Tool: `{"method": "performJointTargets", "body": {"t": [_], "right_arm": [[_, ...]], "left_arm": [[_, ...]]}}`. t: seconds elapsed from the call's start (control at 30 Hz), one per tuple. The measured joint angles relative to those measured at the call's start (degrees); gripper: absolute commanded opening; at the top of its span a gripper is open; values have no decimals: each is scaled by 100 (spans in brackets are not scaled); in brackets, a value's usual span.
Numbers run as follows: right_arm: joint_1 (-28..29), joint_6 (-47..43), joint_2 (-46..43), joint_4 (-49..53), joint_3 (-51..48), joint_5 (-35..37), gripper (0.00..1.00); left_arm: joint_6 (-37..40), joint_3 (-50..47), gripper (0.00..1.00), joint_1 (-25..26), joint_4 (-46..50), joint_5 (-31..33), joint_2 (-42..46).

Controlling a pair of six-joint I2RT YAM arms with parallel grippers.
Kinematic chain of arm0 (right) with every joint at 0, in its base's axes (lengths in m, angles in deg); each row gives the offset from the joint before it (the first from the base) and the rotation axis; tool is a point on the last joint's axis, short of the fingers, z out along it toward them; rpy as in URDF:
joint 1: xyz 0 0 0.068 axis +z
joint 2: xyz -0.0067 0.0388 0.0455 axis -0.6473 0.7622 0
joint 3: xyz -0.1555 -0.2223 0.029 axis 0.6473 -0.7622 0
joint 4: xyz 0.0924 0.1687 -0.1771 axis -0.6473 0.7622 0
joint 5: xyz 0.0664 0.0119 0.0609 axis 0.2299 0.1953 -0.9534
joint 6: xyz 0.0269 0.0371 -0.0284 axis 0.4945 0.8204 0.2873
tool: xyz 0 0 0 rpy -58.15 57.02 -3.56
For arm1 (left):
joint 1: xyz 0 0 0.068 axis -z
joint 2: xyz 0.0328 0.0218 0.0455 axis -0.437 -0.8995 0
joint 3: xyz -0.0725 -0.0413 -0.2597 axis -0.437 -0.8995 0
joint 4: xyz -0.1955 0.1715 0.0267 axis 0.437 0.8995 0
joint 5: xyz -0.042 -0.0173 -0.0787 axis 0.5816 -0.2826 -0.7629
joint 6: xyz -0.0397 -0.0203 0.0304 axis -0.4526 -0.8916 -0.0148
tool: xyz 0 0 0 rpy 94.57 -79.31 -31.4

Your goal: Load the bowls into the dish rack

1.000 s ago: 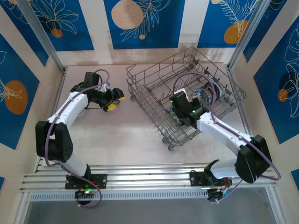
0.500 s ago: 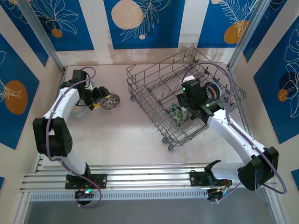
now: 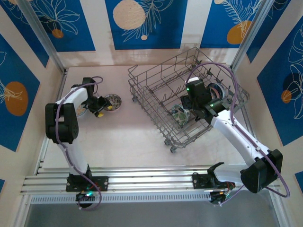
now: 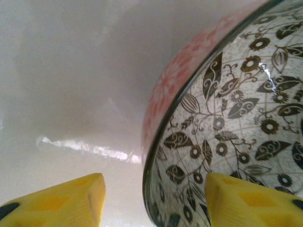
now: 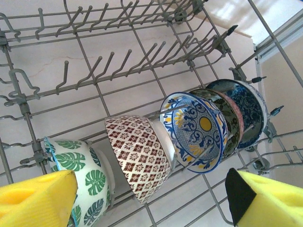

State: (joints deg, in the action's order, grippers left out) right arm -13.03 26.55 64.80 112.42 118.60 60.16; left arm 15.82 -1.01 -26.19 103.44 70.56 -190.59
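A bowl point(image 3: 112, 101) with a pink outside and black floral inside point(image 4: 236, 109) sits on the table left of the dish rack point(image 3: 142, 75). My left gripper point(image 3: 101, 105) is open and straddles its near rim point(image 4: 154, 182). One yellow finger is inside the bowl and the other stands outside, a gap away from the wall. My right gripper point(image 3: 185, 112) hangs open and empty point(image 5: 151, 184) over the rack's wires point(image 5: 94, 71). Several bowls stand on edge in a row there: green-leaf point(image 5: 71, 175), red lattice point(image 5: 137, 153), blue-and-yellow point(image 5: 199, 130), then dark ones behind.
Another bowl point(image 3: 80, 110) lies on the table partly under my left arm, close to the left wall. The rack's far rows of tines point(image 5: 118, 61) stand bare. The table in front of the rack is bare white surface.
My left gripper swung left, then settled at the pink bowl's rim with its jaws narrowing. My right gripper lifted back from the rack's near end, leaving the green-leaf bowl there.
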Motion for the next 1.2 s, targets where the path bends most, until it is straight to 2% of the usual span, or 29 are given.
{"method": "performJointTargets", "body": {"t": [0.13,0.37,0.73,1.2], "right_arm": [[-17,48,140,68,31,-2,83],[-17,122,389,184,258,-2,83],[44,345,417,389,542,-142,83],[168,850,590,686,1620,-1287,79]], "left_arm": [[-15,-2,30,0,-111,-50,-81],[9,-26,11,-4,-264,-186,-83],[55,-195,0,-4,-341,-479,118],[-50,-190,0,291,-319,-584,1843]]}}
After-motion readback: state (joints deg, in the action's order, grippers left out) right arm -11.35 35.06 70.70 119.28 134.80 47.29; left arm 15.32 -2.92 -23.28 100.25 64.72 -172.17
